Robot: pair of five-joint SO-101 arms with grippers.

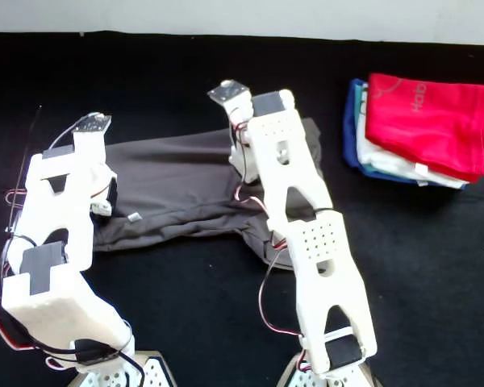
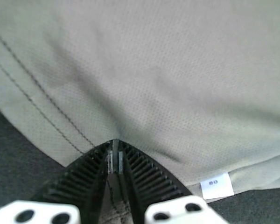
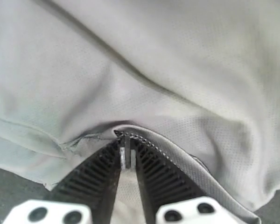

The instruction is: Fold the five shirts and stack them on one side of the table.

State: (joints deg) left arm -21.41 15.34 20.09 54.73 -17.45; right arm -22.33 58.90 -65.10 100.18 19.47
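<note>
Folded stack [image 1: 423, 129] upper right, red on top. Grey shirt [image 1: 177, 181] centre, apparently mid-fold, likely last. Left gripper [image 2: 114, 149], right gripper [image 3: 126, 147] each clamped on its edge.

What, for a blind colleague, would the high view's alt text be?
Two white robot arms lean over a grey fabric shirt lying on a black table; folded red, white and blue shirts are stacked at its far right.
</note>
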